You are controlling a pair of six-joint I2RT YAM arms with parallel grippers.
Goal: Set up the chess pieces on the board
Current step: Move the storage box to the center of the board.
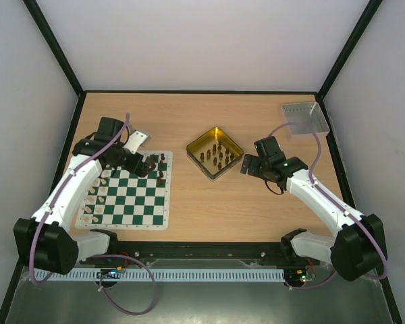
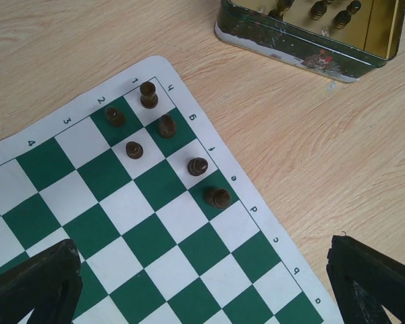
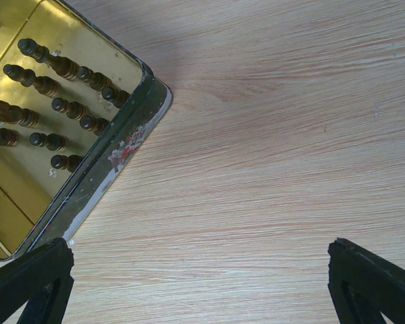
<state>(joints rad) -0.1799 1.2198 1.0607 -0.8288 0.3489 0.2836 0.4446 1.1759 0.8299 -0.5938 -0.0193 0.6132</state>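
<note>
1. The tin (image 3: 111, 169) is holding upright dark chess pieces (image 3: 62, 66)
2. The board (image 1: 131, 199) is lying left of the tin
3. The left gripper (image 2: 202, 277) and right gripper (image 3: 199, 273) are gaping wide, empty

Top view high over whole table (image 1: 209, 209), left wrist close above board (image 2: 155, 236), both wrists share tin (image 2: 290, 50)
</note>
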